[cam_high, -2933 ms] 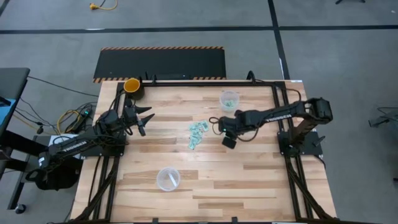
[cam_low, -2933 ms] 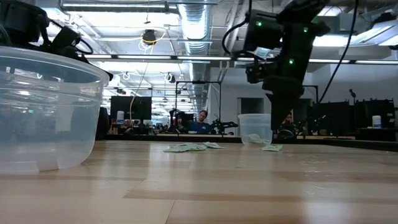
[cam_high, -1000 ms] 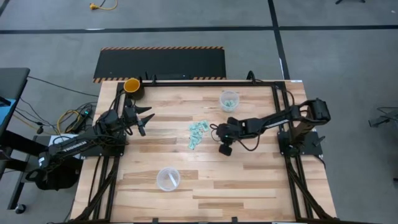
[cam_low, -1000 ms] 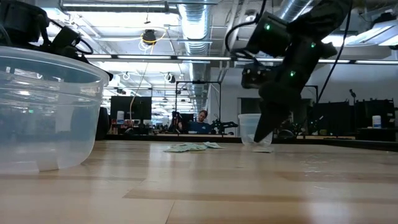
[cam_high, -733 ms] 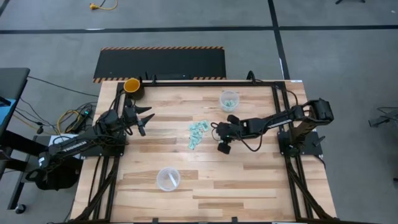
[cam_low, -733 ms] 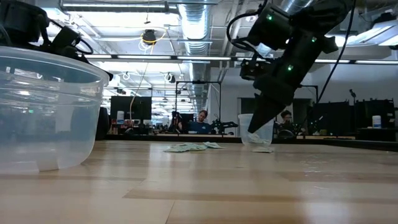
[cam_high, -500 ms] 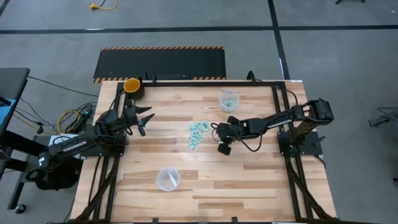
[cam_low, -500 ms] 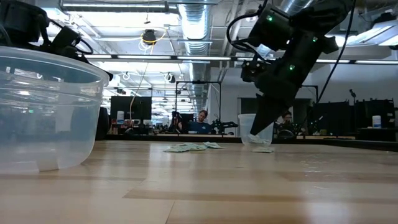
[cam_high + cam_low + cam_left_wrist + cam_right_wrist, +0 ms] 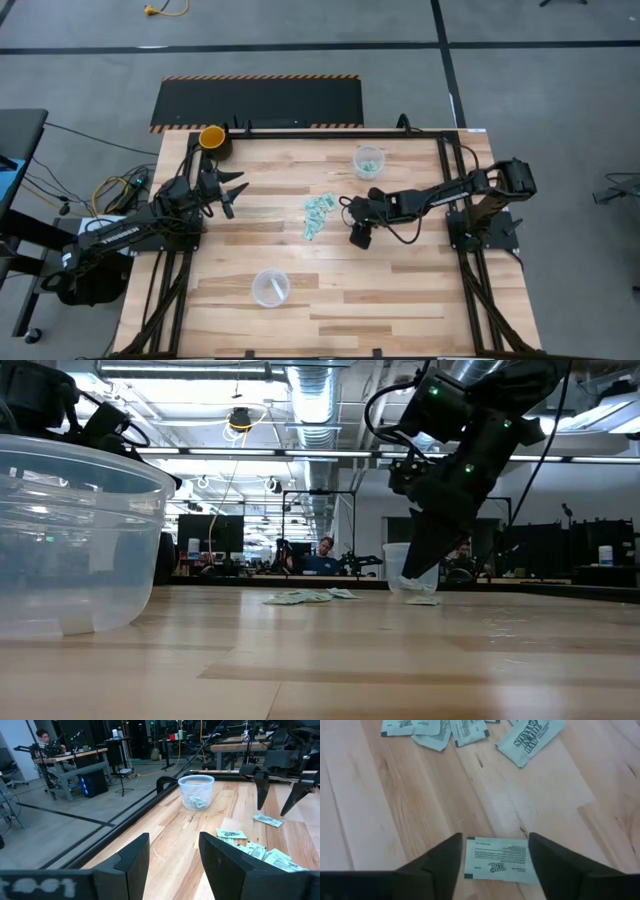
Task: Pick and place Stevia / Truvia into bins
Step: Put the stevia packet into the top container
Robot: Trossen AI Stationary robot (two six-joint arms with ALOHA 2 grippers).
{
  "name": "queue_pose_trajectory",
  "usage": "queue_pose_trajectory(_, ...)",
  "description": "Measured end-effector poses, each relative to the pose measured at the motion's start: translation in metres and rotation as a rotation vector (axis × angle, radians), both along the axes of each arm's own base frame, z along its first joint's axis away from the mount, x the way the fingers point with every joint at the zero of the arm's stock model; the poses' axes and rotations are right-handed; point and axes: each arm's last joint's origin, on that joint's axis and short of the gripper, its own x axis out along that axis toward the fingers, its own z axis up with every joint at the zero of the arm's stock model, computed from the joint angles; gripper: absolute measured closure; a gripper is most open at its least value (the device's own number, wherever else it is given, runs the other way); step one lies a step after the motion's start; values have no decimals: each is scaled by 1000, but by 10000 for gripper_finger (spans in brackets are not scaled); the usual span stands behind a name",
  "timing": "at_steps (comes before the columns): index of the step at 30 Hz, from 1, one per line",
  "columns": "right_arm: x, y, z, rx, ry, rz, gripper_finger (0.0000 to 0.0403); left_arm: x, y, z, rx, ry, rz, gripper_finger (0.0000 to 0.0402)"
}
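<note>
Several pale green Stevia / Truvia packets (image 9: pixel 318 212) lie in a loose pile at mid-table. One lone packet (image 9: pixel 497 860) lies flat on the wood, apart from the pile. My right gripper (image 9: pixel 495 837) hangs open just above it, one finger on each side, touching nothing; the low view shows the right gripper (image 9: pixel 415 572) clear of the table. One clear bin (image 9: pixel 369 161) at the far side holds a few packets; the other clear bin (image 9: pixel 270 286) stands near the front edge. My left gripper (image 9: pixel 232 192) waits open at the far left.
A yellow-orange cup (image 9: pixel 212 137) stands at the table's far left corner. The black frame rail (image 9: pixel 150 800) runs along the table's edge. Bare wood lies between the pile and the near bin (image 9: pixel 70 540). People sit at desks in the room beyond.
My right gripper has moved a little to the left over the table beside the lone packet, tipped slightly, and parted its fingers. The packet lies flat on the wood a little to the left of where it was.
</note>
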Motion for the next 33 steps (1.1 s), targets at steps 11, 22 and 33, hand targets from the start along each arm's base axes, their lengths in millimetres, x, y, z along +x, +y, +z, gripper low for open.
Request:
queue_pose_trajectory(11,4,4,-32,-61,105,-59,127,0,0,0,0,0,0,239)
queue_pose_trajectory(22,16,1,-45,-53,53,-75,180,0,0,0,0,0,1,239)
queue_pose_trajectory(33,7,1,-13,-31,7,-22,392,0,0,0,0,0,1,239)
